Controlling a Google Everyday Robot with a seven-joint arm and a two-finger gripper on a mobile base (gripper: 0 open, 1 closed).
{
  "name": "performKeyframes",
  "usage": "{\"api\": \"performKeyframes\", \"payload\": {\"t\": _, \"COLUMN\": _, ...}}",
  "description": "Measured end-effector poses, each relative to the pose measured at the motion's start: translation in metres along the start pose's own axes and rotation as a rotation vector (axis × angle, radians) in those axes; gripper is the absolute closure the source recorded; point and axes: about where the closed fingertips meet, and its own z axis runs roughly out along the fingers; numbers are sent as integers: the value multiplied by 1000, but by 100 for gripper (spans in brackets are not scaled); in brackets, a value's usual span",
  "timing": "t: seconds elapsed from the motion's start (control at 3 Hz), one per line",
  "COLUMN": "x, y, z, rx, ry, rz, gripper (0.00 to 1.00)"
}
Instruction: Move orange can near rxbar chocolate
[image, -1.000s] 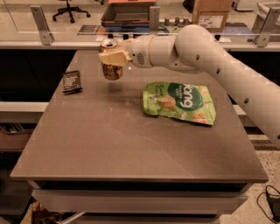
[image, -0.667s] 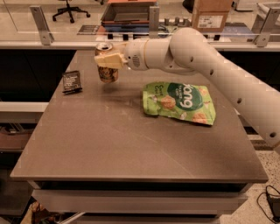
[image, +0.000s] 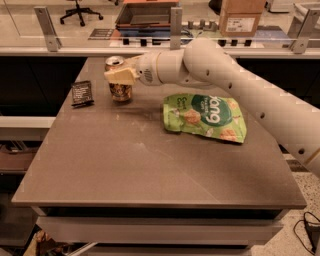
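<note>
The orange can stands upright on the brown table at the far left, its silver top showing. My gripper reaches in from the right and is shut on the can's upper half. The rxbar chocolate, a flat black wrapper with white print, lies on the table just left of the can, a short gap between them.
A large green snack bag lies flat on the table to the right of the can, under my arm. A railing and glass panels run along the table's far edge. A cardboard box stands beyond it.
My gripper has carried the can left and down toward the black bar. The can now sits at table level next to the bar.
</note>
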Motion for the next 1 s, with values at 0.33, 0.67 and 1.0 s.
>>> {"api": "performKeyframes", "payload": {"t": 0.33, "x": 6, "y": 0, "z": 9, "rx": 20, "ry": -2, "rz": -9, "gripper": 100}}
{"api": "performKeyframes", "payload": {"t": 0.67, "x": 7, "y": -3, "z": 14, "rx": 30, "ry": -73, "rz": -19, "gripper": 100}}
{"api": "performKeyframes", "payload": {"t": 1.0, "x": 1, "y": 6, "z": 20, "rx": 13, "ry": -87, "rz": -40, "gripper": 82}}
